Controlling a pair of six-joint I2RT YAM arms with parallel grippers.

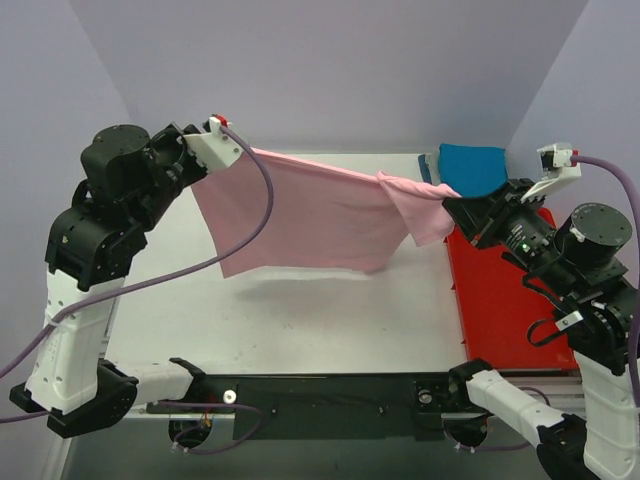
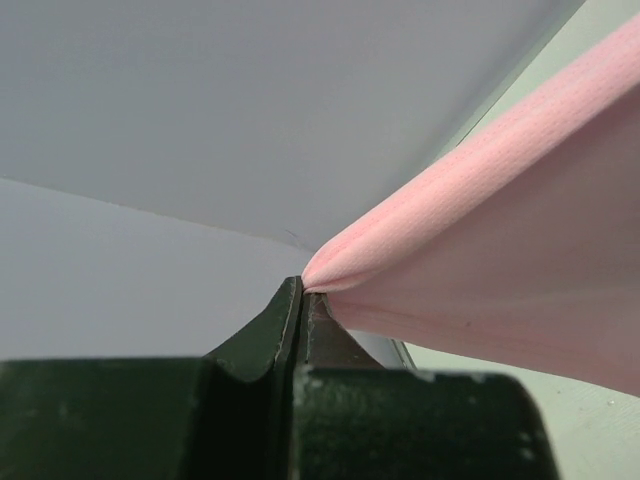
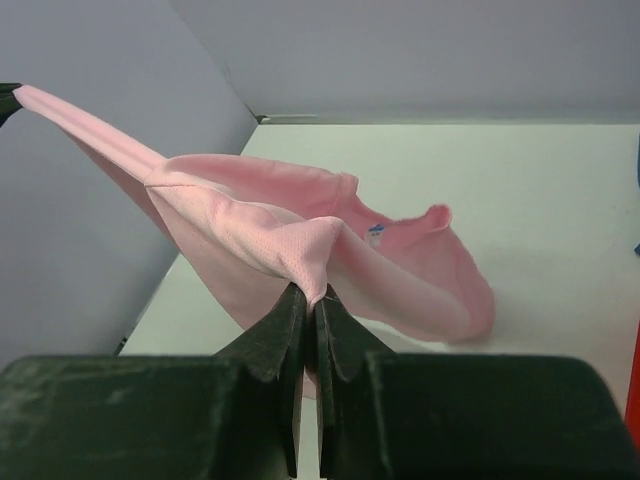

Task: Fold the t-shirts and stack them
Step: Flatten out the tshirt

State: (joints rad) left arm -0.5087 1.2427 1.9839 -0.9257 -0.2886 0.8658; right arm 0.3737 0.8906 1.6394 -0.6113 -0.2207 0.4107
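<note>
Top external: white table point(image 1: 330, 310), lilac walls point(image 1: 330, 60) — pink t-shirt point(image 1: 310, 215) stretched above, left gripper point(image 1: 245, 152) and right gripper point(image 1: 447, 200) clenched on it; red tray point(image 1: 500, 300), teal t-shirt point(image 1: 472, 168) at right.

Red tray point(image 1: 503, 300) on white table point(image 1: 330, 318)

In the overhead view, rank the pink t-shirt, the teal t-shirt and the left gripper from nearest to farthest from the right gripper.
From the right gripper:
1. pink t-shirt: clamped in it, stretching left.
2. teal t-shirt: just behind it, far right.
3. left gripper: across the table, gripping the shirt's other end.
</note>
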